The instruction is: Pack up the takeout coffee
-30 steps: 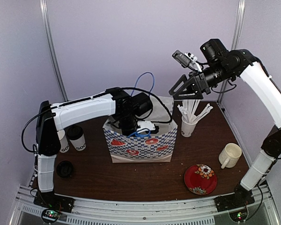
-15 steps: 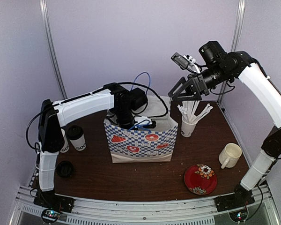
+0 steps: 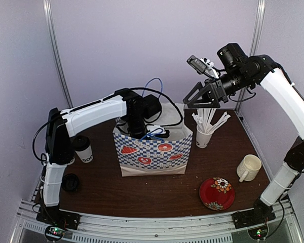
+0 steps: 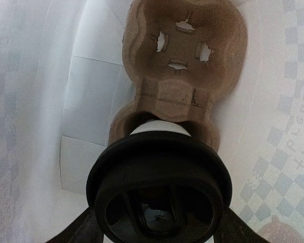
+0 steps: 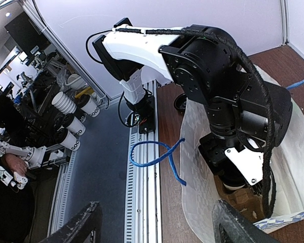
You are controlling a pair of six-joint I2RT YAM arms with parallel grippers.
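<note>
Left claw (image 4: 157,225) grasps a lidded cup (image 4: 159,177) in the carrier (image 4: 185,61) inside the bag (image 3: 152,154); right claw (image 5: 159,225) released, at its 1 o'clock

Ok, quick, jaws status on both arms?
Left gripper: closed on the black-lidded white paper cup.
Right gripper: open, empty.

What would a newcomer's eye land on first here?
The left arm is sunk into the checkered bag mid-table, where the left gripper holds a black-lidded cup at a brown pulp carrier. The right gripper hangs open in the air near the stirrer cup.
</note>
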